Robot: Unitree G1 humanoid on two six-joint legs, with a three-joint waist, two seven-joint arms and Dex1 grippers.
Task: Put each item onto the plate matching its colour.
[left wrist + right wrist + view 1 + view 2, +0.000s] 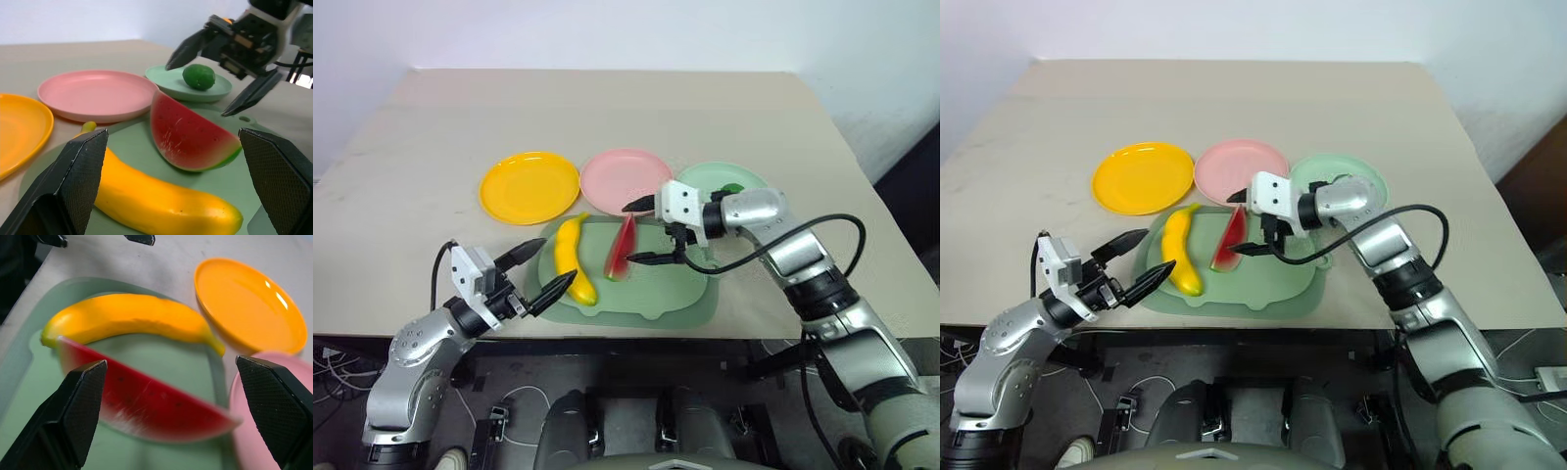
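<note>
Three plates stand in a row: yellow-orange plate [530,187], pink plate [625,180], mint green plate [705,177]. A small round green fruit [199,77] lies on the mint plate. The yellow banana [574,271] and the red watermelon wedge [622,248] lie side by side on the green mat. My right gripper [626,233] reaches in from the right, open, its fingers on either side of the wedge, not closed on it. My left gripper [559,258] is open at the mat's near left corner, its tips by the banana's near end, holding nothing.
The large green mat [671,294] with a tab lies just in front of the plates, close to the table's front edge. The beige table [411,147] stretches bare behind and left of the plates. A black cable loops off my right arm [842,230].
</note>
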